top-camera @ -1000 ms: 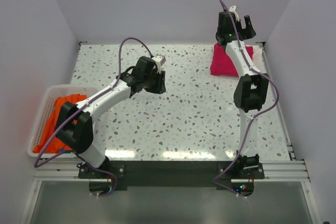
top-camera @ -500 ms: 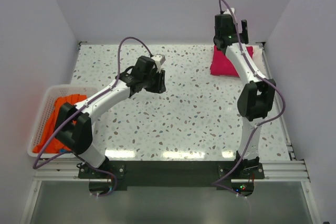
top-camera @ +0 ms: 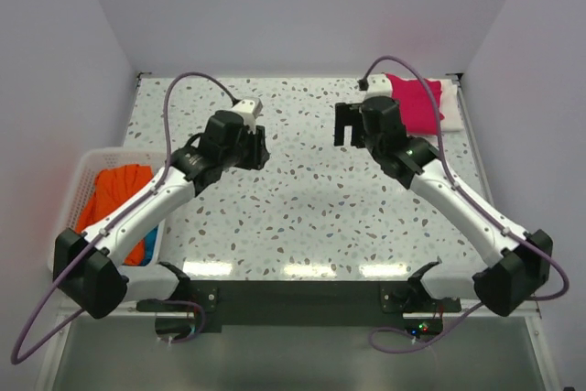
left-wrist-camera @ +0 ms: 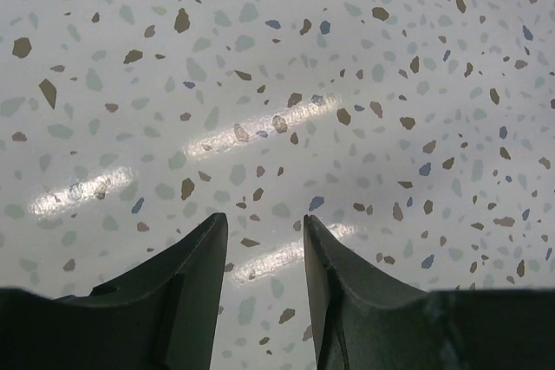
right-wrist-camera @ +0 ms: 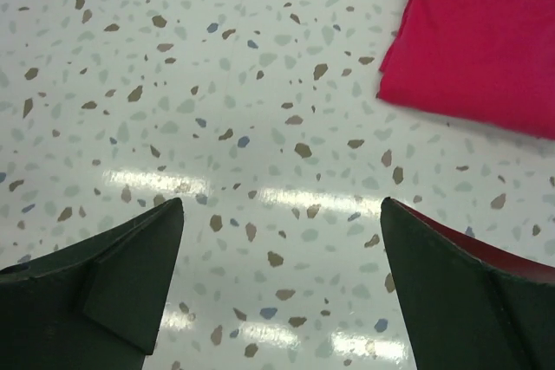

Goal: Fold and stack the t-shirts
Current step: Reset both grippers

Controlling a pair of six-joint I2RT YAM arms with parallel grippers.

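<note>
Right end effector (right-wrist-camera: 282, 205) released near magenta t-shirt (right-wrist-camera: 486, 41), left end effector (left-wrist-camera: 264, 218) released, basket (top-camera: 69, 203) leftward

At the left edge of my bench (top-camera: 311, 208) sits a basket (top-camera: 69, 199) with shirts (top-camera: 114, 191) in it. A folded shirt (top-camera: 417, 103) lies at the far right corner. My left end effector (top-camera: 256, 148) hangs left of centre. My right end effector (top-camera: 348, 125) hangs right of centre, near that folded shirt and to its left.

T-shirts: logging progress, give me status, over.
Left gripper open, empty. Right gripper wide open, empty. Magenta shirt folded, far right; orange shirt in basket. Nothing between the fingers.
</note>
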